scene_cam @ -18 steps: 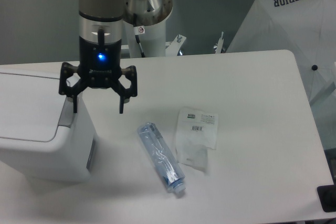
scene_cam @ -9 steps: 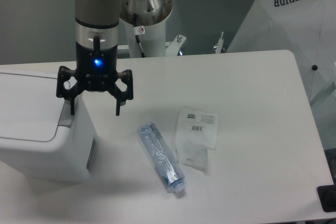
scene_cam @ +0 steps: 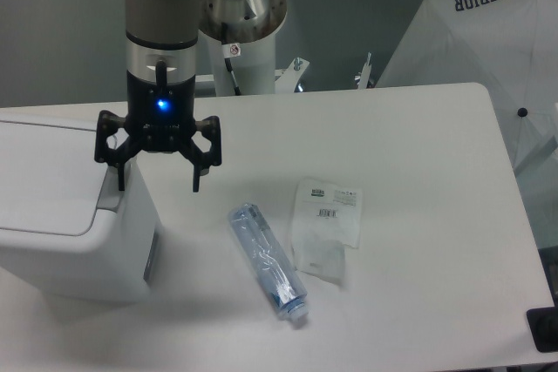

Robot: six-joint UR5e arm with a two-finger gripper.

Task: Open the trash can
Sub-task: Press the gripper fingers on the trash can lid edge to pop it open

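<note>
The trash can (scene_cam: 61, 215) is a large white boxy bin at the left of the table, its flat lid down. A grey tab (scene_cam: 108, 194) sits at the lid's right edge. My gripper (scene_cam: 158, 183) hangs open over the bin's right edge, fingers pointing down. Its left fingertip (scene_cam: 120, 182) is just above the grey tab; I cannot tell if it touches. Its right fingertip (scene_cam: 196, 182) hangs off the bin's side, above the table.
A clear plastic bottle (scene_cam: 268, 260) lies on the table right of the bin. A clear bag with a barcode label (scene_cam: 327, 224) lies beside it. The robot's white base (scene_cam: 248, 32) stands at the back. A white umbrella (scene_cam: 488, 50) is at the far right.
The gripper has hardly moved, keeping its left finger over the grey tab. Over the last half second it has stayed still.
</note>
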